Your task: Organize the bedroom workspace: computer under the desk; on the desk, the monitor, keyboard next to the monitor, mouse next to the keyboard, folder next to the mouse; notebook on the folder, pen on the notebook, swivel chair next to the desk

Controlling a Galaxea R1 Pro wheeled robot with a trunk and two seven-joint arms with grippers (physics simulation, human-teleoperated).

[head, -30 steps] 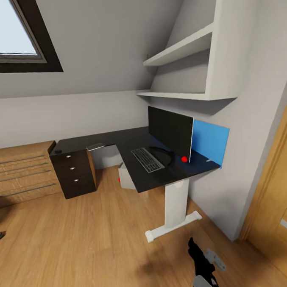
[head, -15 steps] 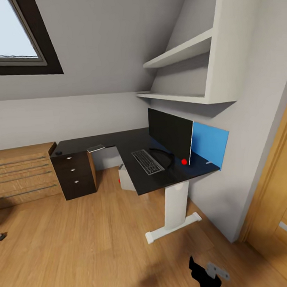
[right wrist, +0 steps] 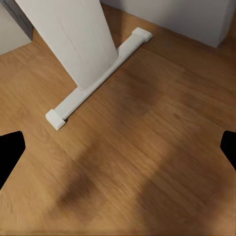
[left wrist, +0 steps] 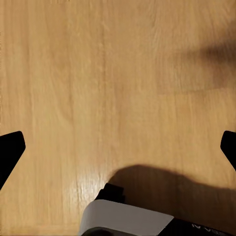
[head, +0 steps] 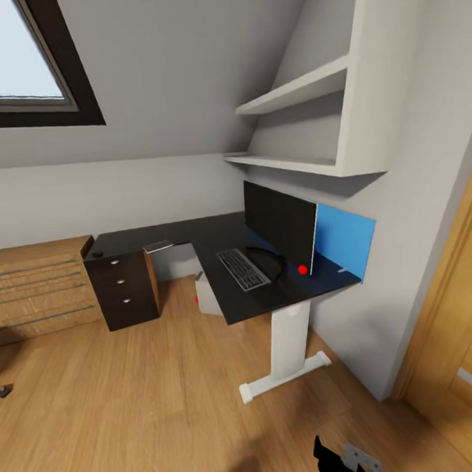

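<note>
Head view: monitor [head: 280, 221] and keyboard [head: 242, 268] on black bench [head: 194, 233] | computer [head: 207, 293] beneath | left end effector [left wrist: 118, 147] fingers apart | right end effector [right wrist: 118, 152] fingers apart over floor [right wrist: 147, 162]

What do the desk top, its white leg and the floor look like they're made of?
The desk top looks like matte or satin black laminate; it shows no clear reflection of the monitor. The white leg seems to be matte painted metal, smooth with a faint seam, though plastic is possible. The floor looks like light wood planks, with visible grain and board joints.
</note>
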